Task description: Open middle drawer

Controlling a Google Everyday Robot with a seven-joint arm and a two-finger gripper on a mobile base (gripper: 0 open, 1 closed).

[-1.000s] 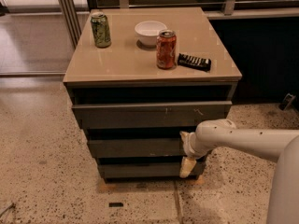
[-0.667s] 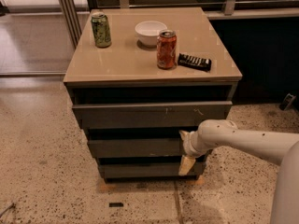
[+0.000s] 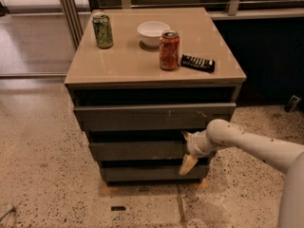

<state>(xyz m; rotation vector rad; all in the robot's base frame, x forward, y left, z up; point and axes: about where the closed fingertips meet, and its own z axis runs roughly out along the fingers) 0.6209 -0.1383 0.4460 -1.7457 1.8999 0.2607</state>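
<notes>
The middle drawer [image 3: 137, 150] is the dark grey handleless front between the wider top front [image 3: 152, 116] and the short bottom front [image 3: 147, 173] of the cabinet. My gripper [image 3: 186, 150] is at the right end of the middle drawer front, on a white arm reaching in from the right. It is open. One fingertip [image 3: 185, 135] shows at the drawer's top edge and the tan finger [image 3: 188, 165] hangs below its bottom edge. The drawer front sits stepped back from the top front.
On the tan cabinet top [image 3: 118, 65] stand a green can [image 3: 103, 30], a white bowl [image 3: 153, 33], a red can [image 3: 169, 50] and a black snack bar. Speckled floor lies in front. A metal post [image 3: 71, 13] is at the back left.
My gripper has edged slightly left and up against the middle drawer's right end. The drawer fronts have not visibly moved.
</notes>
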